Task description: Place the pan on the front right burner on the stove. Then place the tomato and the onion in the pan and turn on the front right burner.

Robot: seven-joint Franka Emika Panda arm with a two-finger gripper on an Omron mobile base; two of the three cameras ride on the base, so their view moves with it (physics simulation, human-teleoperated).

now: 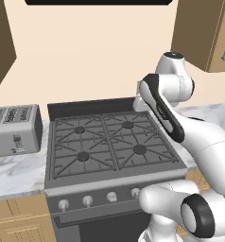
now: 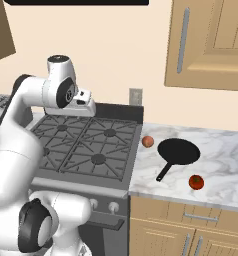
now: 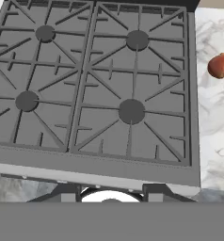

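The black pan lies on the marble counter right of the stove, its handle pointing toward the front. The red tomato rests on the counter near the front of the pan. The pinkish onion sits between pan and stove. The front right burner is bare. My gripper hangs high over the stove, well left of the pan, looking down on the grates; its fingertips stand apart with nothing between them.
A silver toaster stands on the counter left of the stove. Round silver knobs line the stove's front. Wooden wall cabinets hang above the right counter. An outlet is on the back wall.
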